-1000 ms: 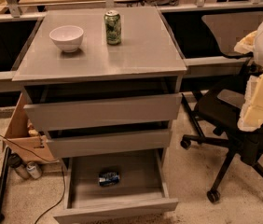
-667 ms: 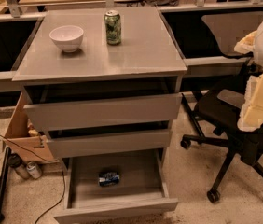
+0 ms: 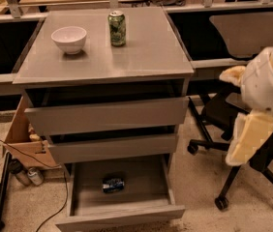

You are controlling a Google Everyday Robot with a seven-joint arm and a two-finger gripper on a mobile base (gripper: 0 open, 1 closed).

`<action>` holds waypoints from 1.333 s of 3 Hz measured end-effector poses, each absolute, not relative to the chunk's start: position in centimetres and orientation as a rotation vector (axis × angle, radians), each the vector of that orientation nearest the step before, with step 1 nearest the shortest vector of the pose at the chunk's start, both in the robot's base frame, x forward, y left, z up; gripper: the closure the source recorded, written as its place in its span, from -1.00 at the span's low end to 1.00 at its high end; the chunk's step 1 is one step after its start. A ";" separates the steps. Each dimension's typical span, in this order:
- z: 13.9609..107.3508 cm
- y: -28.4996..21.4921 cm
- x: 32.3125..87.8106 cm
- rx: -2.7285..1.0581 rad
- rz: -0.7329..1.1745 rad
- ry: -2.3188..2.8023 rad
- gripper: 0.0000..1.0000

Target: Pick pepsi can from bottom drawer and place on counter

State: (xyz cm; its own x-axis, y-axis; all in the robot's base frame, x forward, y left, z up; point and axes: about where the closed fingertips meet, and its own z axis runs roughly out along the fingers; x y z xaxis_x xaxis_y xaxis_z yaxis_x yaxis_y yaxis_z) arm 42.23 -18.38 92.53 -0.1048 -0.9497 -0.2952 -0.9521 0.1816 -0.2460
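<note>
The pepsi can (image 3: 113, 183) lies on its side on the floor of the open bottom drawer (image 3: 148, 182), a little left of the middle. The counter (image 3: 141, 52) is the grey top of the cabinet. My gripper (image 3: 250, 138) hangs as a cream-coloured part under the white arm link (image 3: 272, 79) at the right edge, level with the upper two drawers. It is well right of the cabinet, far from the can and holds nothing.
A white bowl (image 3: 69, 38) and a green can (image 3: 117, 28) stand on the counter's back half. The two upper drawers (image 3: 107, 115) are slightly pulled out. A black office chair (image 3: 233, 129) stands right of the cabinet. A cardboard box (image 3: 25, 139), bottles and cables are at the left.
</note>
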 end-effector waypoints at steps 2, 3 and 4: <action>80.8 -13.8 40.5 -1.705 0.272 1.977 -1.00; 74.6 -11.8 41.0 -1.639 0.387 1.954 -1.00; 68.9 -9.6 42.0 -1.607 0.437 1.924 -1.00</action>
